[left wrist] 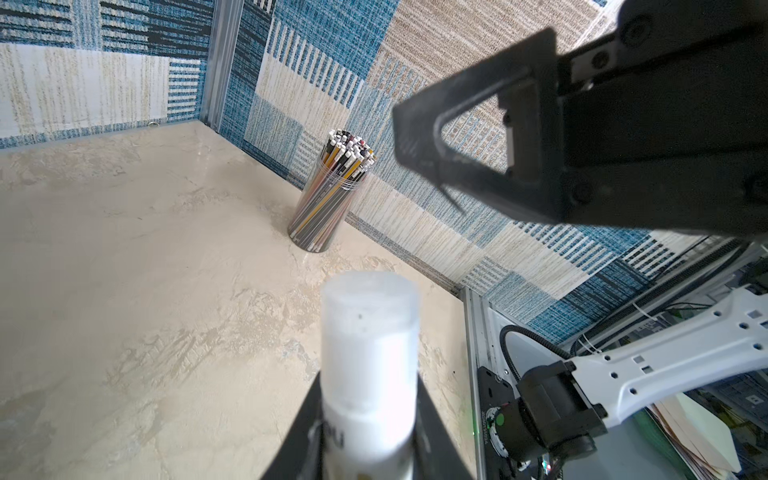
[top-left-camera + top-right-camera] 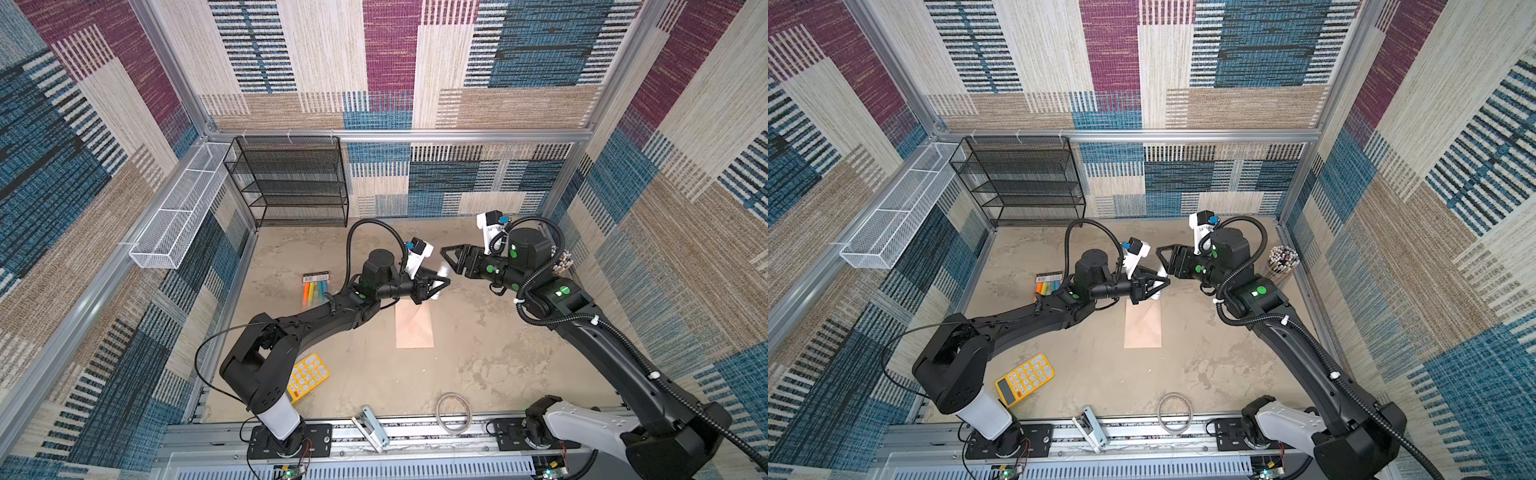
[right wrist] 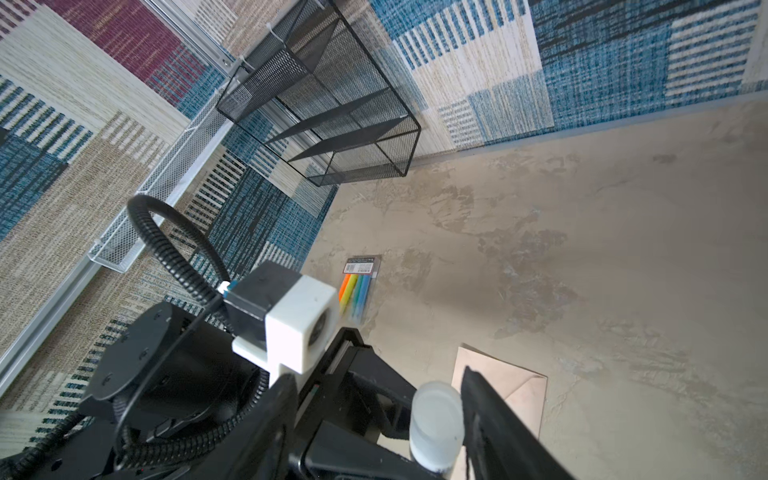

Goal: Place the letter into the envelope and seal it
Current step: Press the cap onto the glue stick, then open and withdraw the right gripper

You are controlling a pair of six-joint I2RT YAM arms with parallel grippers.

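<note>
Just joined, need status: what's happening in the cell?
The left tool grips a white capped tube, probably glue, above the peach envelope lying on the table. The right tool stands open near the tube's cap. No loose letter shows; whether it is inside the envelope cannot be told.

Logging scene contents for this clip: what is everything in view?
envelope: one, peach-pink, flat at table centre
letter: none seen
glue stick: one, white, in left tool
highlighter pack: one, orange-yellow-green-blue, left rear
calculator: one, yellow, left front
pencil cup: one, clear, full, right wall
mesh shelf: one, black, back wall
mesh basket: one, white, left wall
ring: one, clear-grey, front edge
left tool: black, shut on glue stick
right tool: black, open, at stick's cap
</note>
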